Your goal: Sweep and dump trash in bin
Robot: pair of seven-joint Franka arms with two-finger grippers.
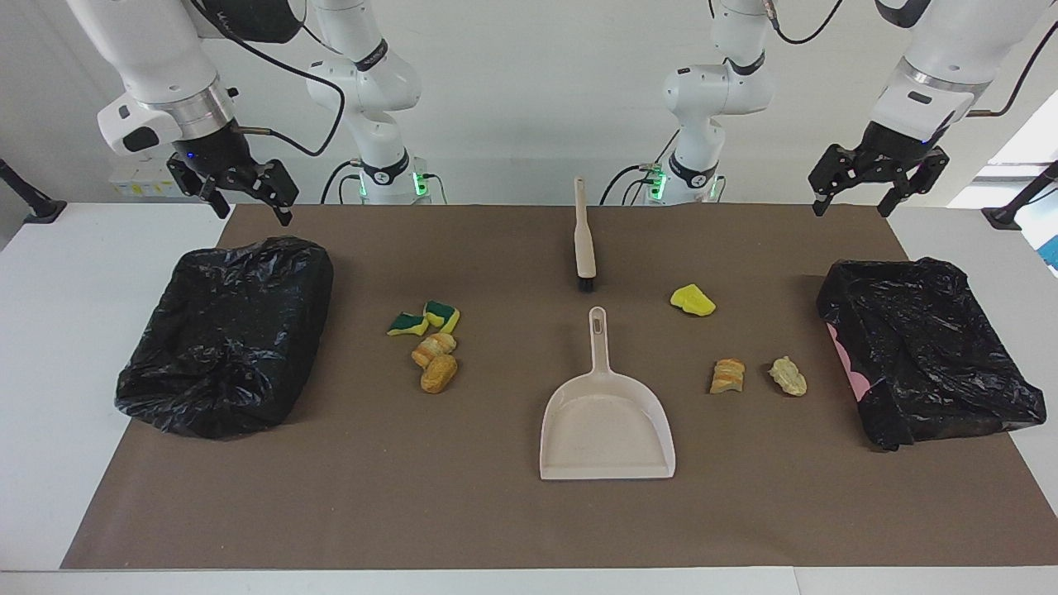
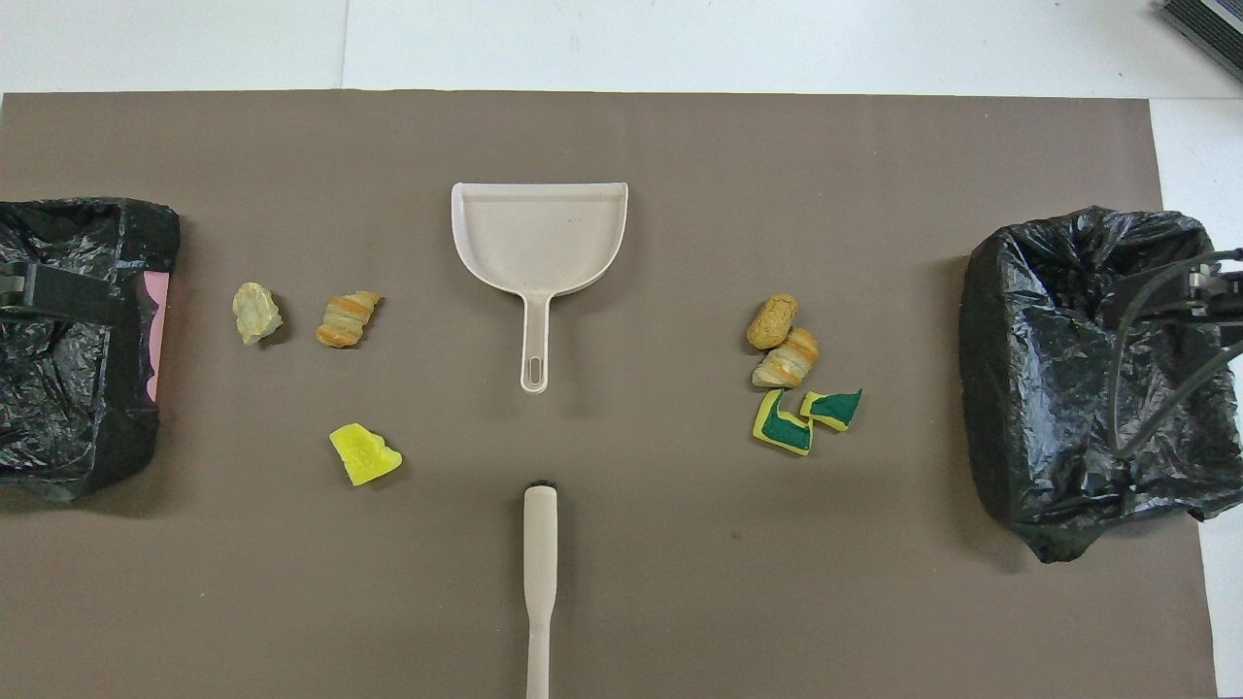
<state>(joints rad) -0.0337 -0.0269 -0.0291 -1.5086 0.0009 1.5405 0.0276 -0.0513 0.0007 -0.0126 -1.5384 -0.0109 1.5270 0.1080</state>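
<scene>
The trash lies in two groups on the brown mat. Toward the right arm's end are two green-backed sponge pieces (image 1: pixel 442 314) (image 2: pixel 783 424) and two bread chunks (image 1: pixel 437 372) (image 2: pixel 772 321). Toward the left arm's end are a yellow sponge piece (image 1: pixel 693 300) (image 2: pixel 364 454), a bread chunk (image 1: pixel 727 376) and a pale chunk (image 1: pixel 788 376). The beige dustpan (image 1: pixel 607 421) (image 2: pixel 539 238) and the brush (image 1: pixel 584 240) (image 2: pixel 540 573) lie in the middle, the brush nearer to the robots. My right gripper (image 1: pixel 254 215) and left gripper (image 1: pixel 851 211) hang open and empty, each high over a bin.
A black-bagged bin (image 1: pixel 227 330) (image 2: pixel 1088 369) stands at the right arm's end of the mat. Another (image 1: pixel 926 347) (image 2: pixel 68 340), with pink showing at its rim, stands at the left arm's end. White table surrounds the mat.
</scene>
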